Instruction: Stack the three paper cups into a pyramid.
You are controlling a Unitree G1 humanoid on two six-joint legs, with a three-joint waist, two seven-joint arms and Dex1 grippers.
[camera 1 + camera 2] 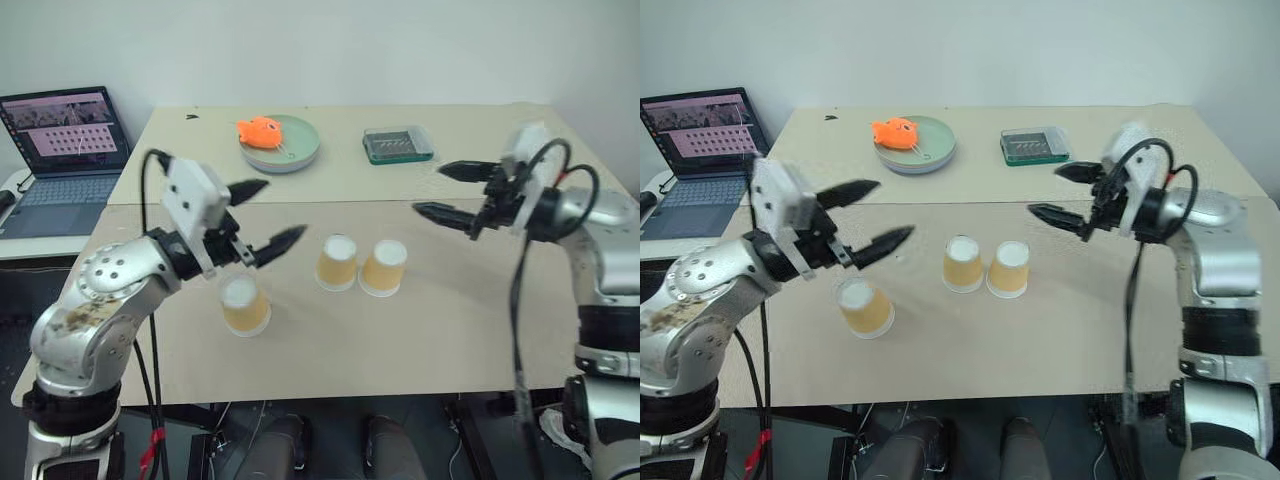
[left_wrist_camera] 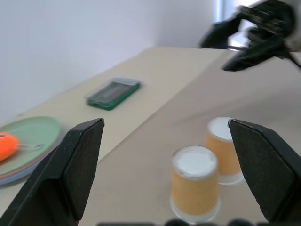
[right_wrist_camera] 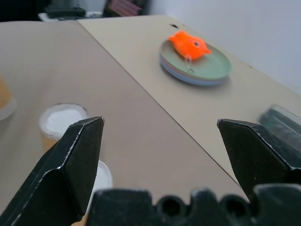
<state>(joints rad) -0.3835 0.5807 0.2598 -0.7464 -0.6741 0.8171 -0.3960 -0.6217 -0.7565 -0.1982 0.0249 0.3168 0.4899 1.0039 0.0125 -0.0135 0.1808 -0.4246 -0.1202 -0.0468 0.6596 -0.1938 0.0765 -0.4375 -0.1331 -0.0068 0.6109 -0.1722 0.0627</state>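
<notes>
Up above the table (image 1: pixel 330 340), the left gripper (image 1: pixel 262 213) hangs with its two black fingers spread wide and nothing between them, pointing across toward the middle of the tabletop. Just below and slightly nearer the robot stands one paper cup (image 1: pixel 244 305), upside down on its white rim with the flat white bottom facing up, alone and apart from the other two.

Opposite it, the right gripper (image 1: pixel 448 190) is also raised clear of the table, fingers parted wide and empty, aimed back toward the left gripper. Between the two grippers, lower down on the table, the remaining two paper cups stand upside down side by side: the middle cup (image 1: pixel 337 262) and the right cup (image 1: pixel 384 267), so close that their rims look to be touching or nearly so. All three cups rest directly on the tabletop, none on top of another.

Farther back, on the far table section, a pale green plate (image 1: pixel 297 148) holds an orange plush toy (image 1: pixel 259 131) lying toward its left side. To the right of the plate sits a shallow green tray with a clear lid (image 1: pixel 398 144); its contents are too small to tell. An open laptop (image 1: pixel 66 150) stands on a separate surface off the table's left end.
</notes>
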